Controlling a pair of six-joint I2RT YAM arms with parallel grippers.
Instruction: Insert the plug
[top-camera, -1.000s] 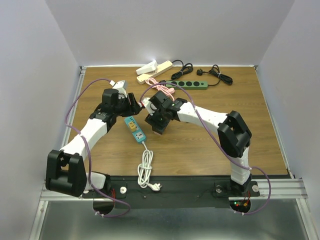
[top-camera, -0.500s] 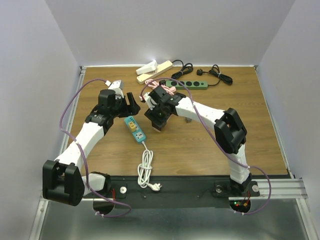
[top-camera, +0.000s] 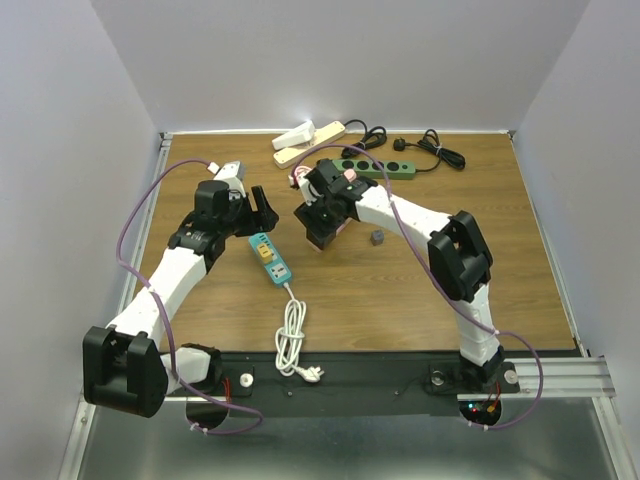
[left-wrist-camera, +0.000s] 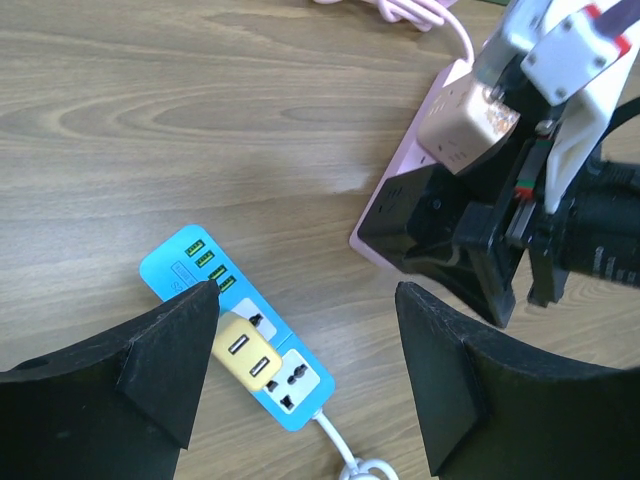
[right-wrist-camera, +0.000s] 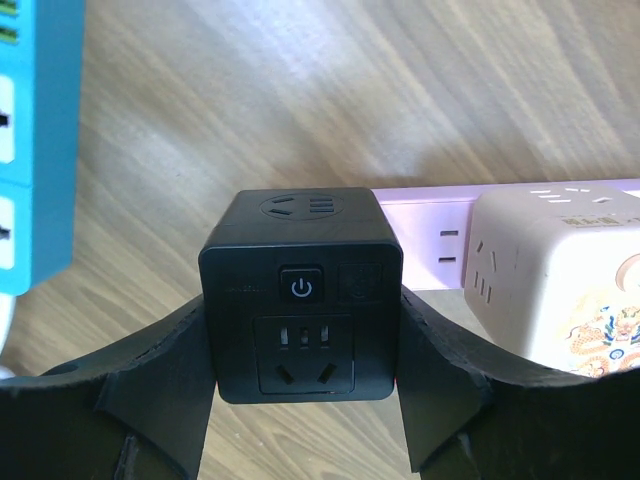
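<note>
The right gripper (right-wrist-camera: 300, 340) squeezes the black cube plug (right-wrist-camera: 300, 285) by the pink strip (right-wrist-camera: 440, 215). The left gripper (left-wrist-camera: 305, 300) gapes. Pushing it in seems left.

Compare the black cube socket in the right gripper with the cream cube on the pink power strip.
The black cube socket is dark; the cream cube is pale, with a printed pattern on one face. The black cube socket is clamped in the right gripper; the cream cube sits on the pink power strip. The black one shows a power button; the cream one shows none. Both are cubes with socket holes.
</note>
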